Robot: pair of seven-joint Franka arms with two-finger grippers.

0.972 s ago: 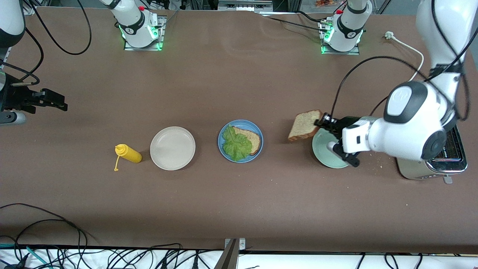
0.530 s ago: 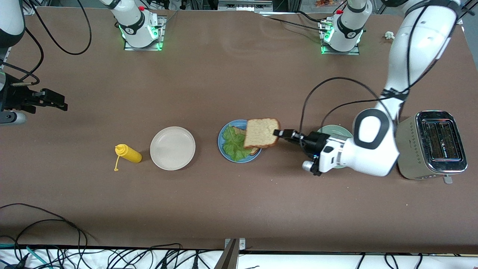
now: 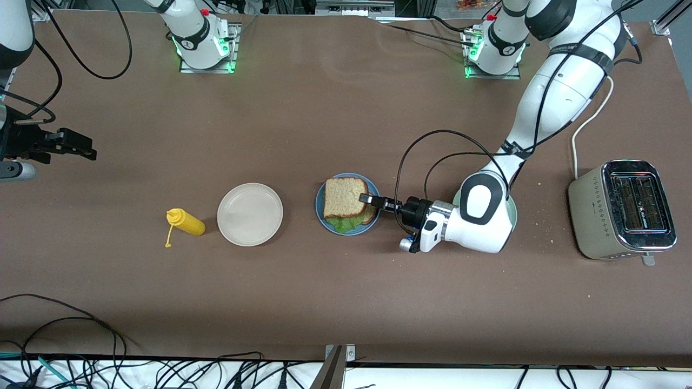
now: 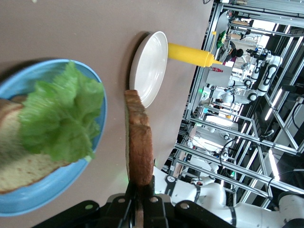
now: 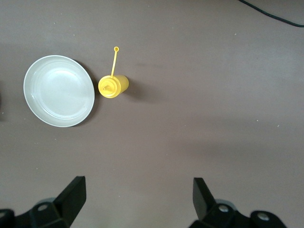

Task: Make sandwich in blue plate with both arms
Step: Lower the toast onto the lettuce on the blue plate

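Holding a top bread slice (image 3: pixel 345 196) by one crust edge, left gripper (image 3: pixel 370 200) over the blue plate (image 3: pixel 322 215), fingers pinching the slice tight. Seen edge-on in the left wrist view, slice (image 4: pixel 138 140) raised above a ruffled green lettuce leaf (image 4: pixel 61 115) and a lower bread slice (image 4: pixel 19 166) lying in the blue plate (image 4: pixel 99 135). Poking out from under the held slice at about 6 o'clock in the front view, lettuce leaf (image 3: pixel 341 223); showing at about 3 o'clock, lower slice (image 3: pixel 370 214). Sitting mid-table, nearer the front camera than the arm bases, blue plate. Resting beside it toward the right arm's end, cream-white plate (image 3: pixel 250 214), then a yellow squeeze bottle (image 3: pixel 185 222) lying on its side. Standing toward the left arm's end, silver toaster (image 3: pixel 623 210), with a pale green plate (image 3: pixel 512 214) mostly covered by the left arm between toaster and blue plate. Waiting at the right arm's end of the table, right gripper (image 5: pixel 138 195), fingers spread wide, over bare table near the cream-white plate (image 5: pixel 59 91) and bottle (image 5: pixel 113 85).
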